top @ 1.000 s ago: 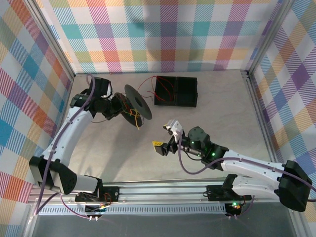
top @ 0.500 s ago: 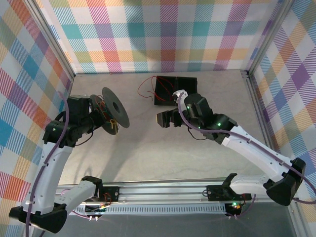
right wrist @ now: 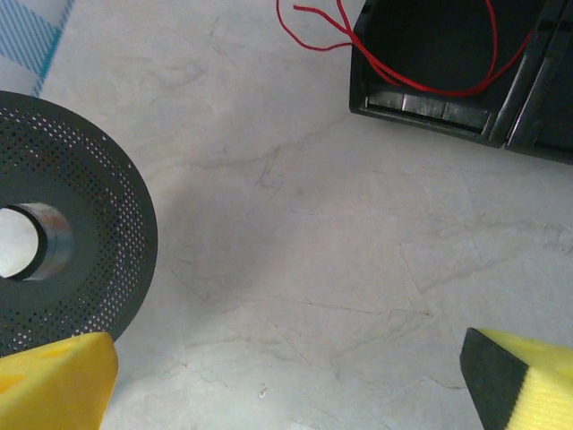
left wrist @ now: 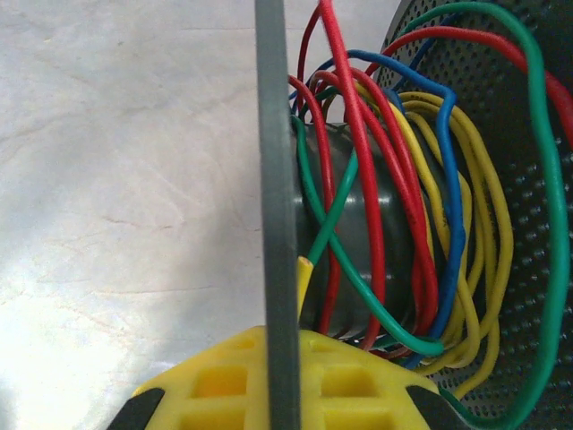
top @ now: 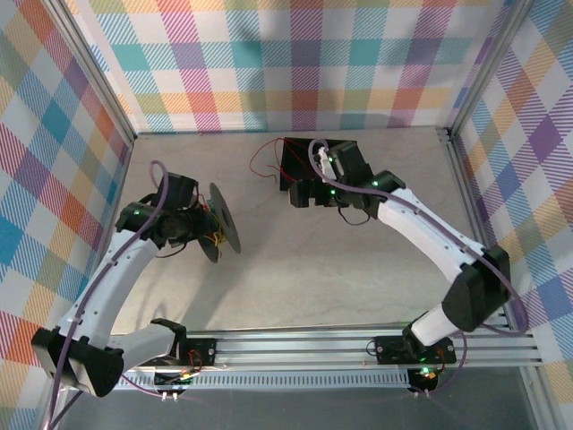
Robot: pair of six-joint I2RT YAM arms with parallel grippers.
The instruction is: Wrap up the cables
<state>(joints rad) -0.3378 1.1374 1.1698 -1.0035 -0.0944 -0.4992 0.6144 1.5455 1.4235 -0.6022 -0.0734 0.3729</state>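
Observation:
A black spool hangs left of centre, and my left gripper is shut on its flange. In the left wrist view the flange runs edge-on between the yellow fingers of my left gripper. Red, yellow, blue and green cables are wound loosely on the hub. A loose red cable trails out of the black bin. My right gripper hovers open at the bin's near-left corner. Its yellow fingertips stand wide apart over bare table, as my right gripper holds nothing.
The right wrist view has the spool's perforated flange at the left. The bin, with the red cable looped inside, lies at the top right. Checked walls close off the table on three sides. The arm rail runs along the near edge.
The right gripper has swung from the table's middle back toward the bin, staying open. The left arm has carried the spool left and then nearer, still gripping it.

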